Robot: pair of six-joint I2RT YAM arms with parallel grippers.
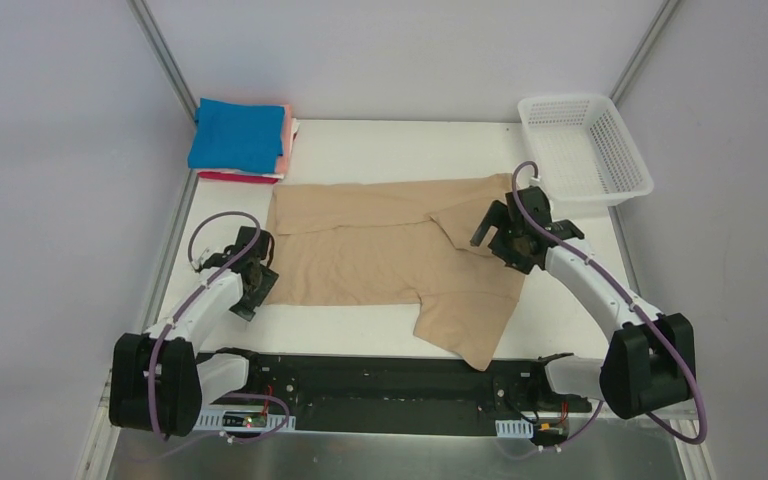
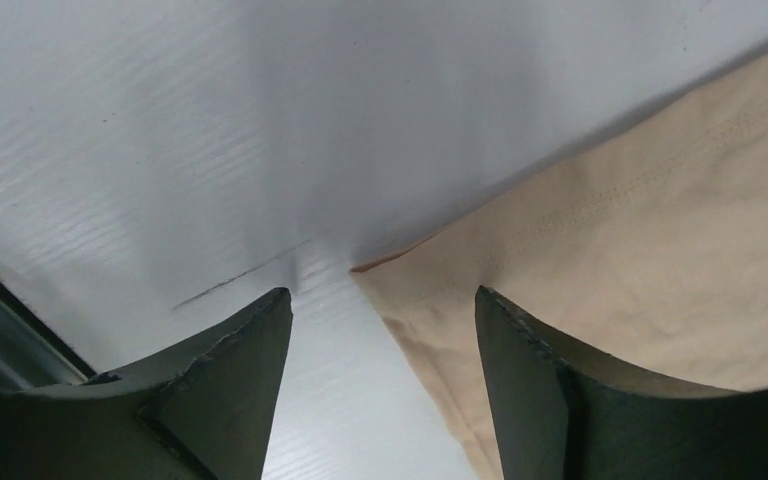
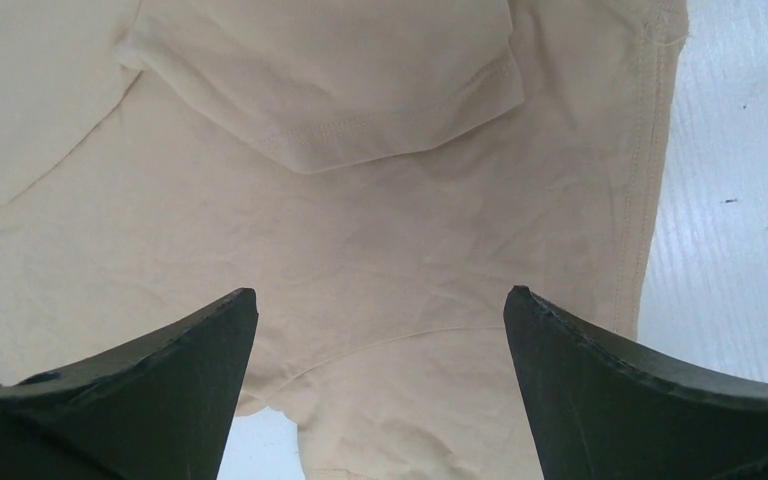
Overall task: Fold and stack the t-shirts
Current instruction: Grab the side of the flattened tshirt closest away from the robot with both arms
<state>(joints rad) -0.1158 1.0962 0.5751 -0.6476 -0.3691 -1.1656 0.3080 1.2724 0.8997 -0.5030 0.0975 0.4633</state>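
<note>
Starting at the bottom of the top view, the left arm (image 1: 205, 300) is reaching in toward the lower left corner of the tan t-shirt (image 1: 370, 255). The right arm (image 1: 590, 275) is reaching in from the lower right, over the shirt's right part.

Left jaws: released and gripping nothing. In the left wrist view the two fingers (image 2: 230, 390) are standing apart, and the shirt's corner (image 2: 380, 285) is lying on the white bench (image 2: 160, 150) just ahead of the gap. We cannot tell whether either finger is touching the cloth.

Right jaws: also released and gripping nothing. The fingers (image 3: 140, 400) are standing wide apart above the tan cloth, with a folded-over sleeve (image 3: 330, 90) lying at the top centre of that frame.

The tan t-shirt is lying across the middle of the bench (image 1: 400, 140), partly folded, with one flap (image 1: 470, 330) trailing toward the bottom of the frame.

Further back, at the upper left, a blue shirt (image 1: 238, 133) is sitting on top of a folded stack. A pink shirt (image 1: 286, 140) and a red shirt (image 1: 230, 177) are showing under it. At the upper right a white mesh basket (image 1: 567, 100) is standing apart from the tan shirt.
</note>
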